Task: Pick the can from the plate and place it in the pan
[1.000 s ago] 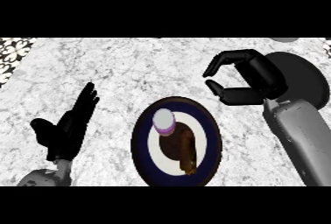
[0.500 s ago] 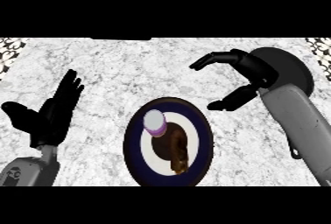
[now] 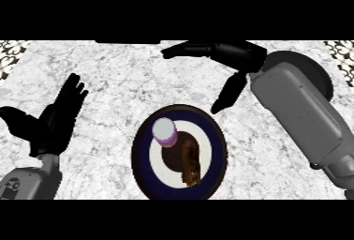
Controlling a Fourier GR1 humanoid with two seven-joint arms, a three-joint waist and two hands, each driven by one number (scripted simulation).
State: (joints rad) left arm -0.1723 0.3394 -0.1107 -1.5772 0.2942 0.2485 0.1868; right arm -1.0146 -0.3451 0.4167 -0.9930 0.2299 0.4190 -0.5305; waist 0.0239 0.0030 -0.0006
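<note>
Can (image 3: 165, 131) on plate (image 3: 146, 154), open right robot hand (image 3: 232, 54) above-right, apart.

Left forearm (image 3: 31, 183): grey, entering from the lower left corner and rising almost straight up.
Left hand (image 3: 52, 129): black, open, at the left side of the view; fingers straight and held together, pointing up and slightly right; thumb spread out to the left.
Right forearm (image 3: 301, 110): grey and broad, entering from the lower right edge and slanting up and left.
Right hand (image 3: 235, 54): black, near the top of the view, right of centre; open, with fingers reaching left along the top and the thumb pointing down and left, a wide gap between them; it holds nothing.
</note>
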